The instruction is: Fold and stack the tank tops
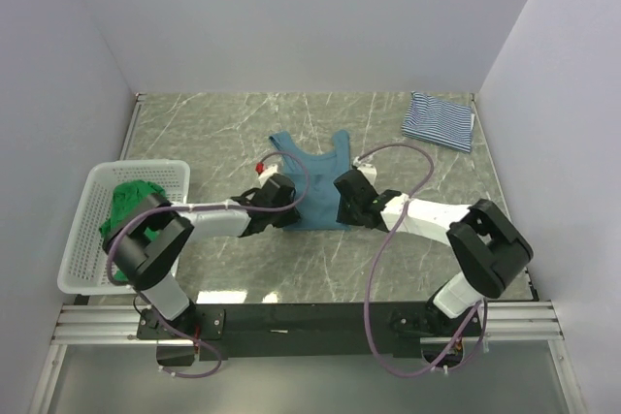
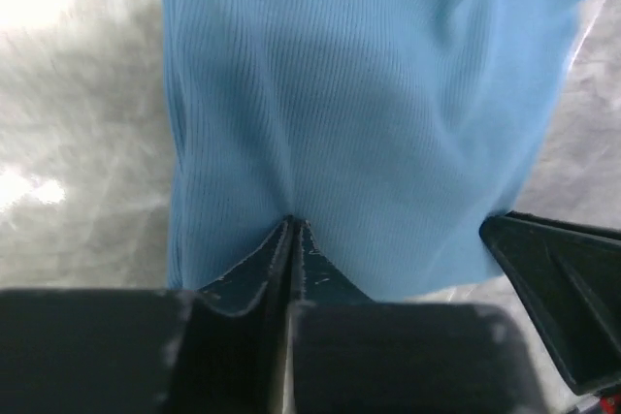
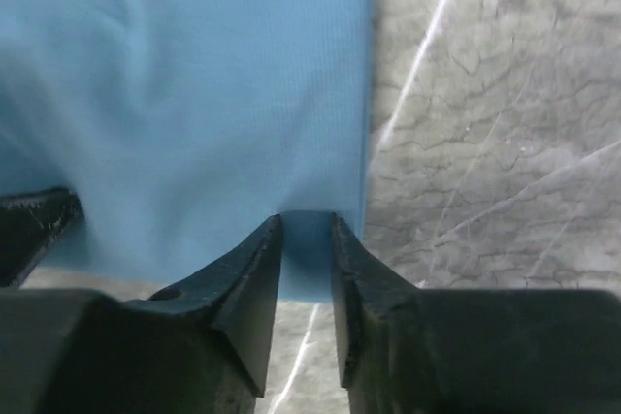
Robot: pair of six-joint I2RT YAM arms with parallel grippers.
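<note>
The teal-blue tank top (image 1: 312,174) lies spread flat in the middle of the table, straps toward the back. My left gripper (image 1: 284,215) (image 2: 292,225) is at its near left hem, jaws pressed together with the ribbed fabric (image 2: 369,94) puckering at their tips. At the near right corner of the hem, my right gripper (image 1: 342,217) (image 3: 307,225) has its jaws apart, a strip of the teal fabric (image 3: 194,75) lying between them. The striped tank top (image 1: 439,120) lies folded at the back right. The green tank top (image 1: 131,199) is bunched in the basket.
A white mesh basket (image 1: 97,181) stands at the left edge of the marbled table (image 1: 223,123). White walls close in the back and both sides. Cables loop from both arms over the near table. Each wrist view catches the other gripper's black finger at its edge.
</note>
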